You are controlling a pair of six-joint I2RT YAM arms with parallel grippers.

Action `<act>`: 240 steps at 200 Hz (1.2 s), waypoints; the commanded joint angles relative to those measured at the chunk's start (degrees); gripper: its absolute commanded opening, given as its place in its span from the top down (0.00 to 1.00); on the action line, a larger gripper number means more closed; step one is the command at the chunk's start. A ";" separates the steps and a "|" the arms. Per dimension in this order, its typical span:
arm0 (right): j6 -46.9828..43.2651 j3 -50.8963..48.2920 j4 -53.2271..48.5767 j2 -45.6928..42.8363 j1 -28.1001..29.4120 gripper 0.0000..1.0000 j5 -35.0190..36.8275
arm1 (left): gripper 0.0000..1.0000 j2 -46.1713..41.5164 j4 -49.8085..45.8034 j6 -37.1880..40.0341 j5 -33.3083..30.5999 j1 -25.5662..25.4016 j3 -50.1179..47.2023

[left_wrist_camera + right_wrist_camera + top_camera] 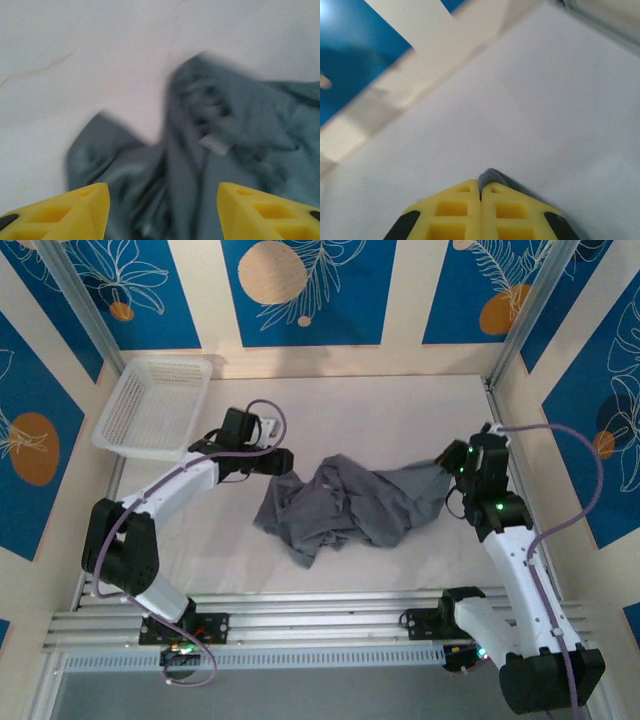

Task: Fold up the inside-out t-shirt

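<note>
**A:** Progress noted?
**B:** No fold is seen yet. The t-shirt (345, 505) is found crumpled in a heap between the two grippers. Spreading and every fold are judged left to do.
**A:** Grippers?
**B:** The right gripper (481, 190) is clamped on a grey cloth edge. The left gripper (162, 197) is held apart, with nothing gripped and the heap just ahead of it.
**A:** Unclear?
**B:** The left wrist view is blurred, so sleeves and hem cannot be told apart. Which part is pinched cannot be made out.
</note>
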 commanded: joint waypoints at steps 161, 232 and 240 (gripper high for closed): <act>5.51 0.67 -1.33 -3.92 0.66 1.00 -5.61 | 0.93 19.51 -2.97 -2.18 -11.99 -23.70 16.80; 3.40 14.29 -2.89 -3.95 -7.14 1.00 0.97 | 1.00 -11.76 -3.67 -3.95 5.42 -3.01 11.65; 3.48 15.75 -2.80 -4.13 -8.42 1.00 0.20 | 1.00 -13.79 -3.78 -4.91 9.02 0.07 12.00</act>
